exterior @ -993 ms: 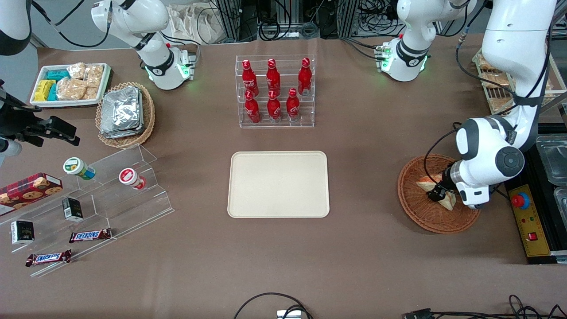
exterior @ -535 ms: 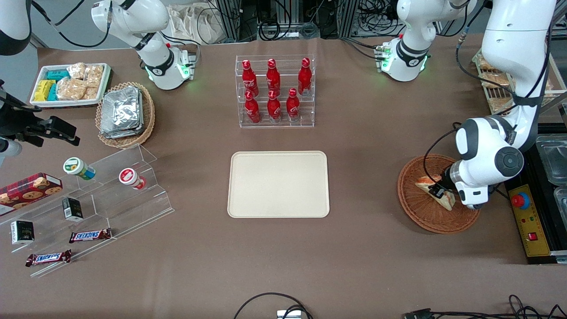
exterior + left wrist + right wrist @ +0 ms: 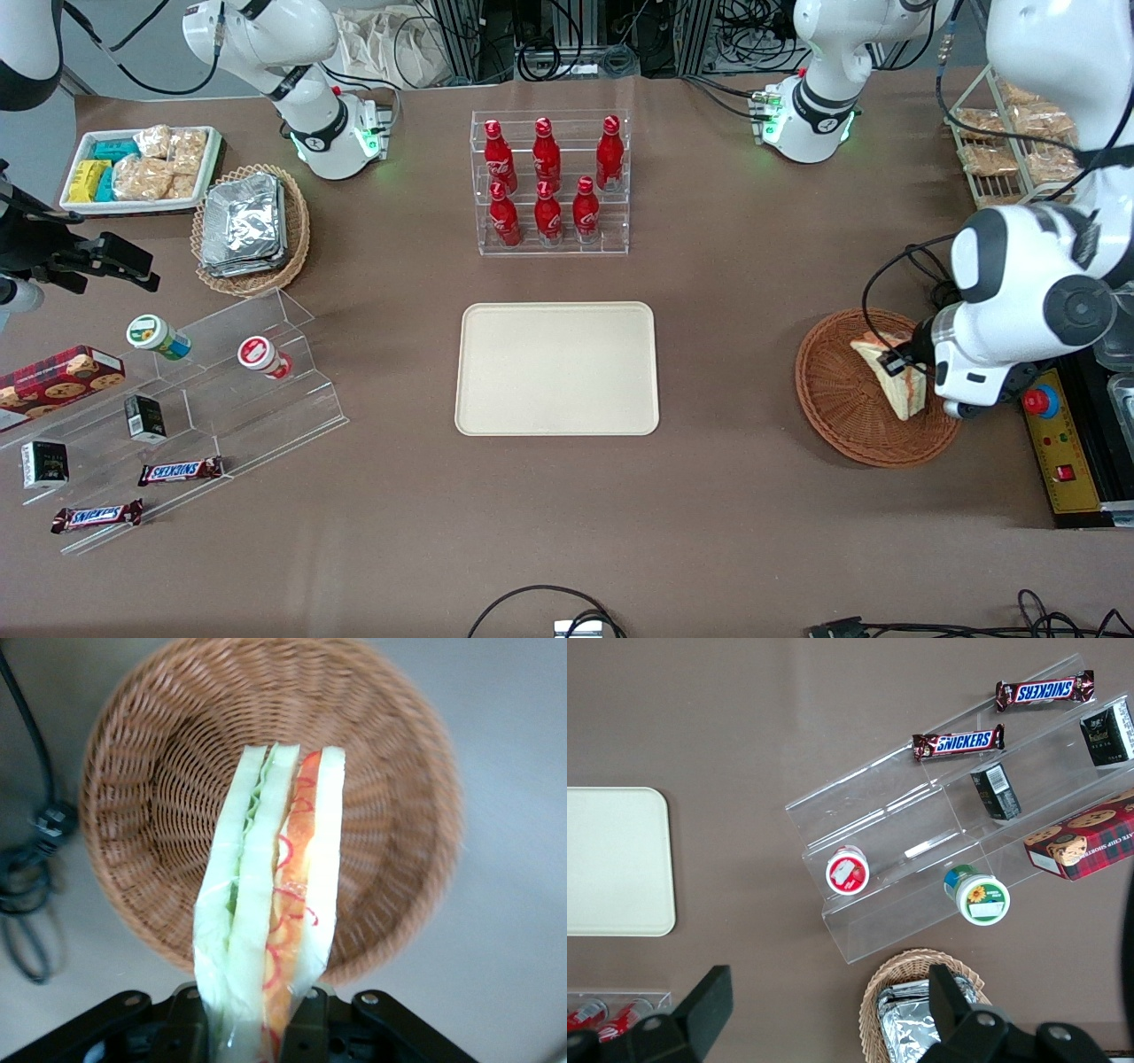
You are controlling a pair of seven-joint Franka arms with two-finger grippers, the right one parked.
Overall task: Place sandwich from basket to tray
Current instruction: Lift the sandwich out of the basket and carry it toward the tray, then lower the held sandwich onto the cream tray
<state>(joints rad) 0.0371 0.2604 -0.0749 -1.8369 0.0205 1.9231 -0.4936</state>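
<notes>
The left arm's gripper [image 3: 904,361] is shut on the sandwich [image 3: 893,377], a clear-wrapped wedge of pale bread with green and red-orange filling, and holds it lifted above the reddish-brown wicker basket [image 3: 837,412] at the working arm's end of the table. In the left wrist view the sandwich [image 3: 275,904] stands on edge between the gripper's [image 3: 257,1028] black fingers [image 3: 306,1023], with the basket [image 3: 159,797] empty beneath it. The cream-beige tray [image 3: 556,368] lies flat and bare in the middle of the table; a corner of it shows in the right wrist view [image 3: 616,859].
A clear rack of red bottles [image 3: 549,182] stands farther from the front camera than the tray. A yellow control box with a red button [image 3: 1054,443] sits beside the basket. A tan basket of foil packets [image 3: 248,226], a white snack tray [image 3: 142,168] and a clear stepped stand [image 3: 195,408] lie toward the parked arm's end.
The gripper has risen with the sandwich in it, lifting it off the basket's floor. The sandwich has turned from lying flat to standing on edge, and the arm's wrist has shifted up and outward.
</notes>
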